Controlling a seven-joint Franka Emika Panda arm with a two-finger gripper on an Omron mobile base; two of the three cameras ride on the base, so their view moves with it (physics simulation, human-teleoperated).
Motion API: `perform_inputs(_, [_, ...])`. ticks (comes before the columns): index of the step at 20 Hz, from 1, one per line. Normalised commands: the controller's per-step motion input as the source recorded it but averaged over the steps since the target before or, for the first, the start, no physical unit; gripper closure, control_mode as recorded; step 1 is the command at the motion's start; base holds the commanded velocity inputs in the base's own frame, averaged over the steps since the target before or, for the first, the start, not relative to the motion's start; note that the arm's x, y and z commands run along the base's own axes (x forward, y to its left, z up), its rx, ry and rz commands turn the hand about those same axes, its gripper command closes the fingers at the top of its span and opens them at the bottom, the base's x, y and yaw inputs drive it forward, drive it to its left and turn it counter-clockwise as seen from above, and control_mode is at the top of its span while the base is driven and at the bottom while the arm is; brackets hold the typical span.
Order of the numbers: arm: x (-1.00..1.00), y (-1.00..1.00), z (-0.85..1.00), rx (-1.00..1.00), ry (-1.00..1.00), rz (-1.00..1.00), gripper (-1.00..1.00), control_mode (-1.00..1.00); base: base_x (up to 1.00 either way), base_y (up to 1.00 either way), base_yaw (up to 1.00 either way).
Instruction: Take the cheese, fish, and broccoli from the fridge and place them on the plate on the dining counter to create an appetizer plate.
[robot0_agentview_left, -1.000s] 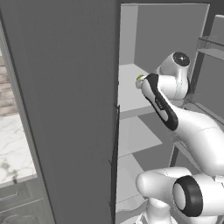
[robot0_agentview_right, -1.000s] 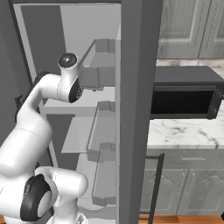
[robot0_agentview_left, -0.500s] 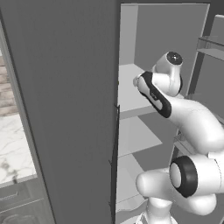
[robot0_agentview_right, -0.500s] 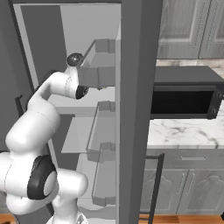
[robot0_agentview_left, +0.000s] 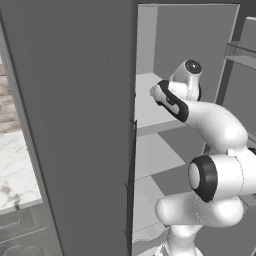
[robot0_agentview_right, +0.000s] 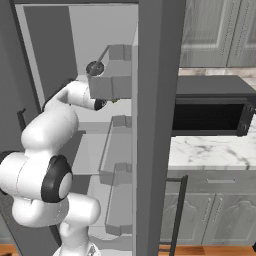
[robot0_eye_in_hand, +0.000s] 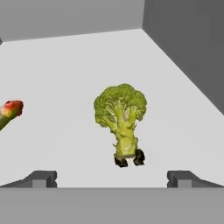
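Note:
The broccoli (robot0_eye_in_hand: 121, 122), a yellow-green floret on a pale stalk, lies on the white fridge shelf (robot0_eye_in_hand: 65, 70) in the hand view, dead ahead of my gripper (robot0_eye_in_hand: 112, 179). The gripper is open, one fingertip on either side of the broccoli and short of it, holding nothing. The fish (robot0_eye_in_hand: 9, 111), greenish with an orange-red end, pokes in at the left edge of that view. My arm (robot0_agentview_left: 200, 112) reaches into the upper shelf of the fridge (robot0_agentview_left: 75, 125). A yellow-green speck of broccoli (robot0_agentview_right: 114, 101) shows by the hand. The cheese, plate and dining counter are out of view.
The open fridge door (robot0_agentview_right: 156, 125) stands to the right of the arm, with door bins (robot0_agentview_right: 112, 80) close beside the hand. A black microwave (robot0_agentview_right: 210, 112) sits on a marble counter (robot0_agentview_right: 210, 150). The shelf's dark side wall (robot0_eye_in_hand: 188, 48) rises to the right of the broccoli.
The arm has stretched deeper into the fridge, carrying the hand in over the upper shelf. The jaws have stayed wide apart.

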Motion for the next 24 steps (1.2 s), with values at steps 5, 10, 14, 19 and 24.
perform_inputs(5, [0.49, 0.0, -0.16, 0.0, 0.0, 0.0, -1.0, -1.0, 0.0, 0.0, 0.0])
perform_inputs(10, [0.47, 0.0, -0.17, 0.0, 0.0, 0.0, -1.0, -1.0, 0.0, 0.0, 0.0])
perform_inputs(14, [0.41, 0.0, -0.17, 0.0, 0.0, 0.0, -1.0, -1.0, 0.0, 0.0, 0.0])
perform_inputs(19, [0.3, 0.0, -0.2, 0.0, 0.0, 0.0, -1.0, -1.0, 0.0, 0.0, 0.0])
perform_inputs(24, [0.08, 0.0, -0.27, 0.0, 0.0, -0.01, -1.0, -1.0, 0.0, 0.0, 0.0])
